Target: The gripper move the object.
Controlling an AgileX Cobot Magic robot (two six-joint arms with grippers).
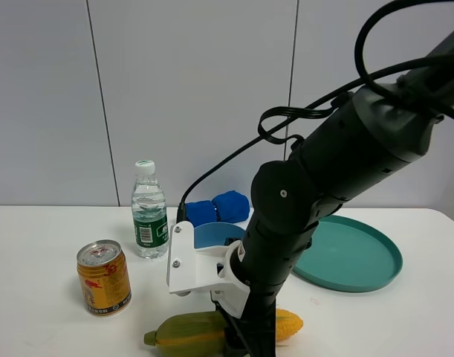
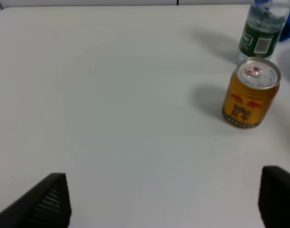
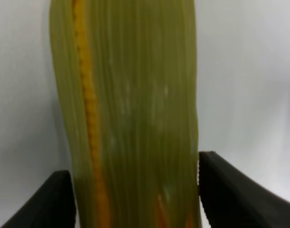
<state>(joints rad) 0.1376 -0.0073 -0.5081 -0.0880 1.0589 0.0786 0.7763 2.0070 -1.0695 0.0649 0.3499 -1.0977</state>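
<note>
The ear of corn (image 1: 186, 332), yellow kernels in a green-yellow husk, lies at the front edge of the white table (image 1: 41, 245). My right gripper (image 1: 245, 343) reaches straight down onto its middle, with the dark arm hiding the claw in the high view. In the right wrist view the corn (image 3: 135, 95) fills the frame, and the gripper (image 3: 135, 199) has a black finger pressed against each side of the husk. My left gripper (image 2: 163, 204) is open over bare table, with nothing between its fingertips (image 2: 50, 202). It is out of the high view.
A gold drink can (image 1: 104, 277) stands left of the corn and also shows in the left wrist view (image 2: 250, 92). A water bottle (image 1: 148, 210) stands behind it. A blue bowl (image 1: 212, 232), a rolled blue cloth (image 1: 218, 207) and a teal plate (image 1: 349, 253) are at the back and right.
</note>
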